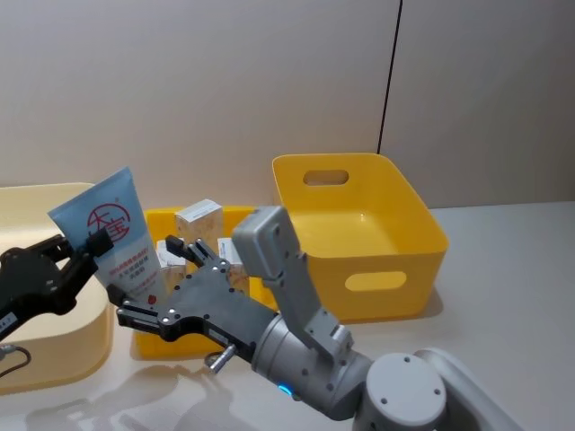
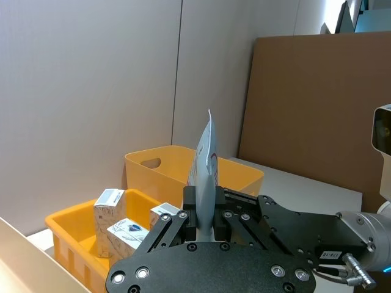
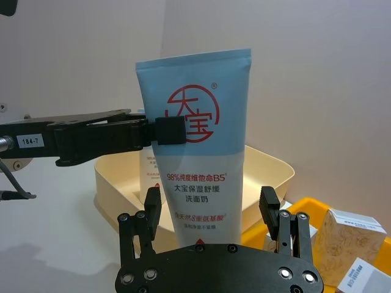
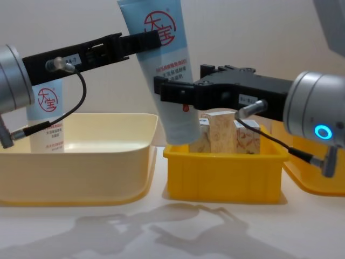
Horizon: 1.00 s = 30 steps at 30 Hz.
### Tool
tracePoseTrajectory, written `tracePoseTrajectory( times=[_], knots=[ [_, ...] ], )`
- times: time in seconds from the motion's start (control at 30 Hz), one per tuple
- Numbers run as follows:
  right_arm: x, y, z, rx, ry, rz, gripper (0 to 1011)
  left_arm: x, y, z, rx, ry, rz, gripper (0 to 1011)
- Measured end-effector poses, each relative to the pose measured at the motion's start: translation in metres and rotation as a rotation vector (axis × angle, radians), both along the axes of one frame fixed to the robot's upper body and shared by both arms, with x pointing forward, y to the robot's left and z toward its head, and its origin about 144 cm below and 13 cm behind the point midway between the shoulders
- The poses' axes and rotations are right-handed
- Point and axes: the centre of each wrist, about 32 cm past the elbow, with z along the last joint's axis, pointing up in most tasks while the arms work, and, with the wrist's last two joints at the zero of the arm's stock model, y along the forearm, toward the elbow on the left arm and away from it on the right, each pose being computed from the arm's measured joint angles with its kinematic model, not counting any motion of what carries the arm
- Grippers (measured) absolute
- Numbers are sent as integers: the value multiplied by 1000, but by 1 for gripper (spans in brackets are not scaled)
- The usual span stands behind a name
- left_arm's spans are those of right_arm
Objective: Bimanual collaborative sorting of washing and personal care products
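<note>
A light-blue tube (image 1: 108, 224) with a red round logo hangs upright in the air between the pale cream bin (image 1: 54, 350) and the small yellow bin (image 1: 160, 218). My left gripper (image 1: 94, 242) is shut on it at the logo, as the chest view (image 4: 156, 36) also shows. My right gripper (image 1: 148, 283) stands open around the tube's lower half (image 3: 195, 201), its fingers (image 3: 269, 204) spread wider than the tube. A second tube (image 4: 47, 118) stands in the cream bin. Several leaf-patterned cartons (image 4: 222, 132) sit in the small yellow bin.
A large yellow bin (image 1: 431, 215) with handle slots stands at the right, empty inside. The small yellow bin (image 4: 221, 172) sits between it and the cream bin (image 4: 81, 156). A plain wall closes off the back, with brown board at one side.
</note>
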Motion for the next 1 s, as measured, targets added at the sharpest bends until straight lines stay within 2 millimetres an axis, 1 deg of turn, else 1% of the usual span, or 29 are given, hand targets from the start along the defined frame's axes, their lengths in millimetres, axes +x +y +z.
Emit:
tracePoseTrajectory(
  times=[0.13,0.2,0.23,0.3,0.43,0.47,0.57,0.87,1.0],
  knots=[
    [2,4,-1,-7,-7,4,994,0,0,0,0,0,0,147],
    [3,6,-2,-11,-10,6,929,0,0,0,0,0,0,147],
    [3,7,-2,-12,-12,7,929,0,0,0,0,0,0,148],
    [4,8,-2,-14,-14,8,887,0,0,0,0,0,0,147],
    [5,10,-3,-19,-17,9,769,0,0,0,0,0,0,147],
    [5,10,-3,-20,-18,9,756,0,0,0,0,0,0,147],
    [6,12,-3,-22,-21,11,723,0,0,0,0,0,1,148],
    [6,14,-3,-26,-24,13,668,0,0,0,0,0,0,148],
    [7,15,-4,-27,-25,15,641,0,0,0,0,0,-1,215]
  ],
)
